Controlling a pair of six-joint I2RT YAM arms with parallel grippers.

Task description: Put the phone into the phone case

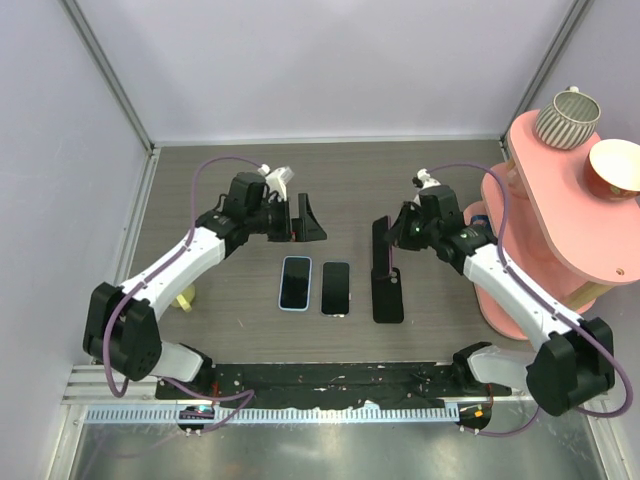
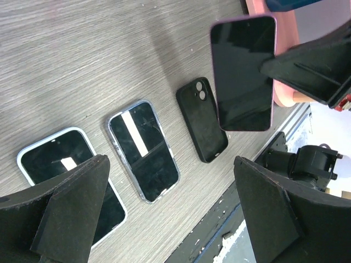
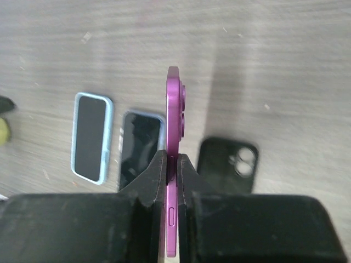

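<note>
Three flat items in a row mid-table: blue-rimmed phone, clear-rimmed phone just beside it, black case a little apart.

Gap between the first two is narrow. The lane between clear-rimmed phone and black case is wider.

Purple-rimmed phone, pinched on edge in right gripper, stands above black case's far end and blocks it from overhead.

Left gripper, jaws wide, hangs behind blue-rimmed phone.

Bare table beyond the row.

Pink shelf closes the right side.
</note>
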